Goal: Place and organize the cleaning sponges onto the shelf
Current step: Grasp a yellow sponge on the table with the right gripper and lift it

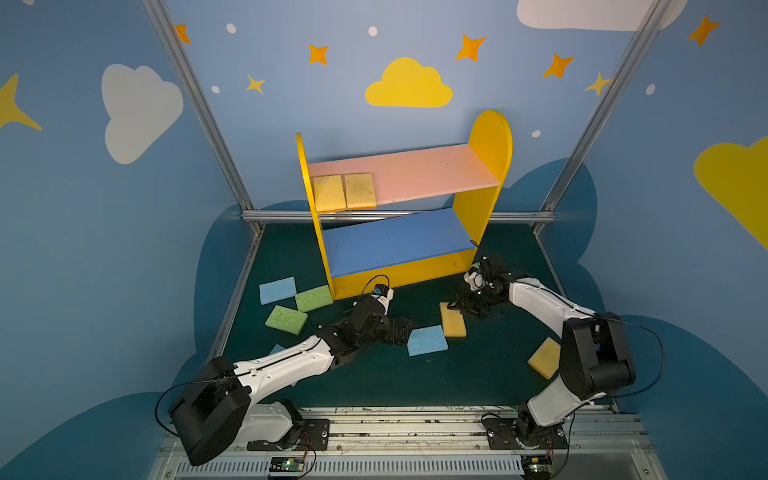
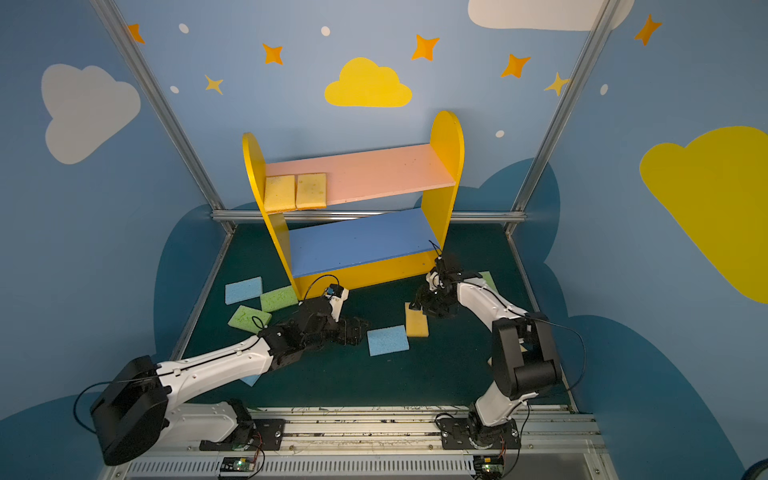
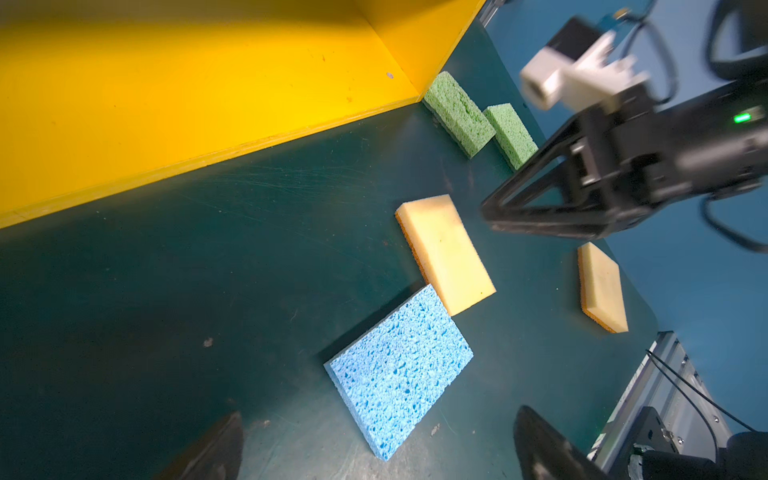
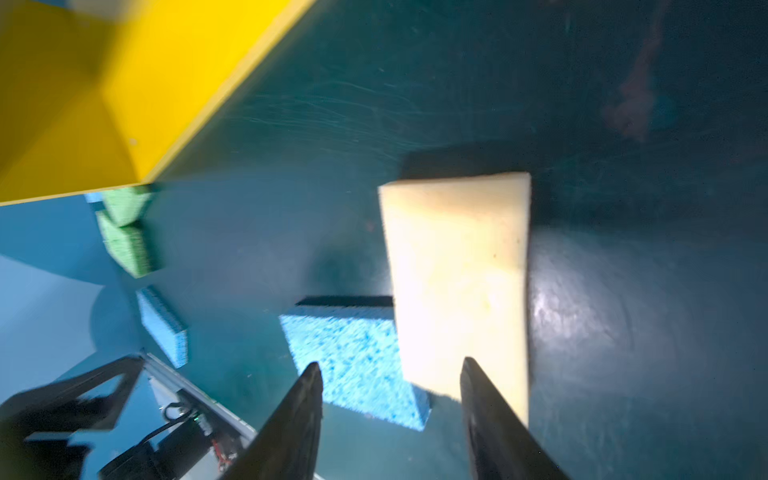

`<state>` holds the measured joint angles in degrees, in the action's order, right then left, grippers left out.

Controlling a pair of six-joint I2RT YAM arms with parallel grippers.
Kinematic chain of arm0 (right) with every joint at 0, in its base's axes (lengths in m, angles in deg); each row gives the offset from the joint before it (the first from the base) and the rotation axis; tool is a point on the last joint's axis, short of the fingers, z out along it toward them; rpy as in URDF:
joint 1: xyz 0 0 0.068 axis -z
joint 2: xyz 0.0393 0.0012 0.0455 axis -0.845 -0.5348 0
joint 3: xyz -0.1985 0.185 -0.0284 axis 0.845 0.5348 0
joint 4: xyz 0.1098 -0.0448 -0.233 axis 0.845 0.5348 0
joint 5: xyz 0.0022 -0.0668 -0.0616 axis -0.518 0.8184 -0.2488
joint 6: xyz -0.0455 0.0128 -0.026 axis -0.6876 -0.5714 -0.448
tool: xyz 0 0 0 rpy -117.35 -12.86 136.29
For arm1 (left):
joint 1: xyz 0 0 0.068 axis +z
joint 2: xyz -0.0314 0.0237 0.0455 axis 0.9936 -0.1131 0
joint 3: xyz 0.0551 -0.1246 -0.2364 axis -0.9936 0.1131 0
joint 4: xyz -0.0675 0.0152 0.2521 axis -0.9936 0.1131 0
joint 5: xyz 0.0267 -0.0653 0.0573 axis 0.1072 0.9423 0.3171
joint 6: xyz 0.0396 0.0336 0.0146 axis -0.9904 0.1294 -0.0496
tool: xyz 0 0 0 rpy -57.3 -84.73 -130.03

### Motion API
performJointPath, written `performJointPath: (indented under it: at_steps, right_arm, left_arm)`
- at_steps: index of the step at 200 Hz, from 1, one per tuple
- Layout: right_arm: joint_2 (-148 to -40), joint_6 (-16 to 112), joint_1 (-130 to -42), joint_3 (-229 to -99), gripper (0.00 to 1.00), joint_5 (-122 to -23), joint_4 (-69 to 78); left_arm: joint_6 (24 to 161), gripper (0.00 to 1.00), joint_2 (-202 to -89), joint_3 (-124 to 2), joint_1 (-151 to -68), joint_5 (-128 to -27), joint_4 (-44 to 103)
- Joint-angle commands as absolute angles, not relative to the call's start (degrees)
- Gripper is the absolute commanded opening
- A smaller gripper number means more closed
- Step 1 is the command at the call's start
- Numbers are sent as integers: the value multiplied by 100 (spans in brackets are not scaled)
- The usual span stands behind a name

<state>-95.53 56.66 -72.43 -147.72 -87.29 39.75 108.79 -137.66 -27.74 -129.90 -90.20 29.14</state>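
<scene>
As our left gripper (image 1: 406, 331) gapes beside the flat blue foam sponge (image 1: 427, 340), our right gripper (image 4: 390, 365) gapes over the flat yellow foam sponge (image 4: 457, 270).

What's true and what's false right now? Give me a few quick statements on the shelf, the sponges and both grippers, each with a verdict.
1. Two yellow sponges lie side by side on the pink upper board. True.
2. A sponge lies on the blue middle board. False: no sponge is on it.
3. The right gripper is shut on a sponge. False: its jaws stand apart, near a yellow sponge lying on the mat.
4. The left gripper is open, facing a blue sponge on the mat. True.
5. Every green sponge is shelved. False: two green sponges lie on the mat left of the shelf.
</scene>
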Motion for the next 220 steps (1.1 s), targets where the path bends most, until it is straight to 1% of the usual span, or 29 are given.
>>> performJointPath:
  at_steps: [1, 18, 47, 90, 127, 157, 181, 213, 220]
  right_arm:
    - [-9383, 5567, -7098, -14344, 55, -9104, 4121]
    - [-9312, 5621, -6972, -13977, 58, -9361, 3915]
    - [-9359, 5827, -6820, -13530, 58, -9585, 3516]
    - [-9496, 5944, -6794, -13307, 58, -9382, 3288]
    - [-9769, 6000, -6786, -13313, 56, -9186, 3182]
    - [-9962, 6019, -6786, -13311, 52, -9033, 3159]
    - [-10028, 6061, -6787, -13312, 45, -8996, 3120]
    - [-9980, 6106, -6811, -13302, 23, -8996, 3089]
    - [-9946, 6107, -6811, -13298, 20, -8996, 3095]
  left_arm:
    - [10906, 100, -13707, -2751, -12958, -8939, 3025]
    - [10920, 100, -13757, -2725, -12920, -8903, 3012]
    - [10971, 100, -13878, -2680, -12852, -8790, 2943]
    - [11038, 100, -13947, -2612, -12834, -8754, 2840]
    - [11107, 100, -13950, -2544, -12830, -8753, 2814]
    - [11126, 100, -13879, -2469, -12833, -8805, 2823]
    - [11126, 100, -13861, -2460, -12823, -8815, 2849]
    - [11113, 100, -13806, -2477, -12816, -8823, 2905]
    - [11102, 100, -13787, -2478, -12816, -8831, 2919]
